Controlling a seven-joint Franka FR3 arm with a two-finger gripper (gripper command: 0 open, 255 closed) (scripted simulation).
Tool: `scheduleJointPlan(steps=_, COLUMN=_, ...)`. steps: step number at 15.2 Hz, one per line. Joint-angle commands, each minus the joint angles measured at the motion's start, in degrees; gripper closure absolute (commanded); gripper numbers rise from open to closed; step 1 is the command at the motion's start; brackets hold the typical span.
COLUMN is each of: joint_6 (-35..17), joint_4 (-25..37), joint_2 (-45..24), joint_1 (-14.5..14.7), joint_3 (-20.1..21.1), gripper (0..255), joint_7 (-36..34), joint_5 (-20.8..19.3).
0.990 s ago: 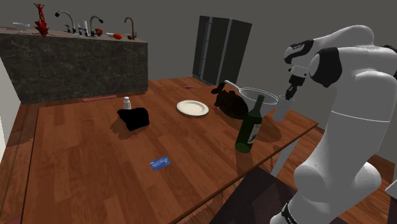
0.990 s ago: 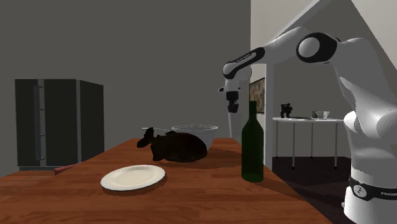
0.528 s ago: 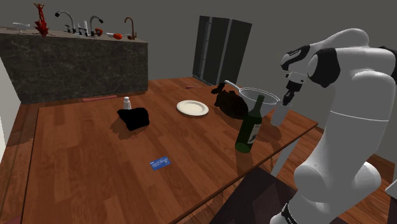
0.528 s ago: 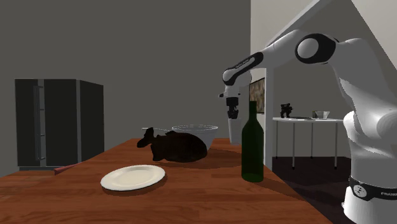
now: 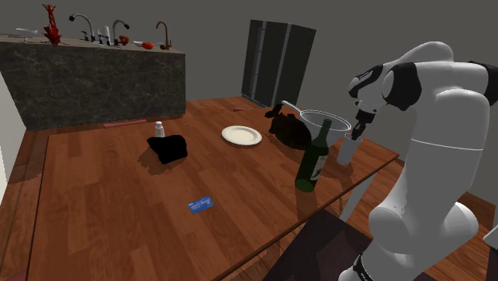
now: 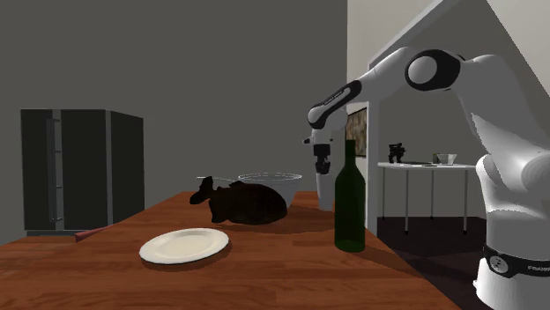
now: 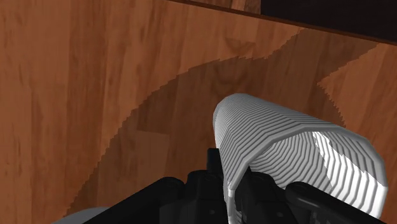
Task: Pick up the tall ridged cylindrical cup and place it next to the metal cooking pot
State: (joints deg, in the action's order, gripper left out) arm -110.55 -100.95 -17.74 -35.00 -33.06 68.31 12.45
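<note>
Hand [image 5: 356, 132] lower, one ridged cup [image 7: 299, 153] clasped

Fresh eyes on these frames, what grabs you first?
The big white arm at the shoulder view's right, its tool clasping a pale ridged cup by the edge of the wooden table. Next, the dark green bottle standing upright on that table, close to the metal pot.
</note>
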Motion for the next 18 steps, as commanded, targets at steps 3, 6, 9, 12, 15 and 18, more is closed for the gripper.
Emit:
scheduleJointPlan(steps=3, joint_6=-2.69, joint_4=-1.83, joint_2=-1.01, joint_1=-0.1, joint_3=0.3, gripper=255, joint_7=0.54, joint_5=0.76)
scheduleJointPlan(steps=6, joint_6=-2.69, joint_4=-1.83, joint_2=-1.01, joint_1=-0.11, joint_3=0.31, gripper=255, joint_7=0.54, joint_5=0.76)
scheduleJointPlan(steps=9, joint_6=-2.69, joint_4=-1.83, joint_2=-1.01, joint_1=-0.11, joint_3=0.31, gripper=255, joint_7=0.54, joint_5=0.76)
scheduleJointPlan(steps=12, joint_6=-2.69, joint_4=-1.83, joint_2=-1.01, joint_1=-0.11, joint_3=0.31, gripper=0, joint_7=0.54, joint_5=0.76)
scheduleJointPlan(steps=15, joint_6=-2.68, joint_4=-1.83, joint_2=-1.01, joint_1=-0.11, joint_3=0.31, gripper=0, joint_7=0.54, joint_5=0.76)
scheduleJointPlan(steps=18, joint_6=-0.96, joint_4=-0.53, joint_2=-0.48, joint_1=-0.1, joint_3=0.11, gripper=0, joint_7=0.26, joint_5=0.33)
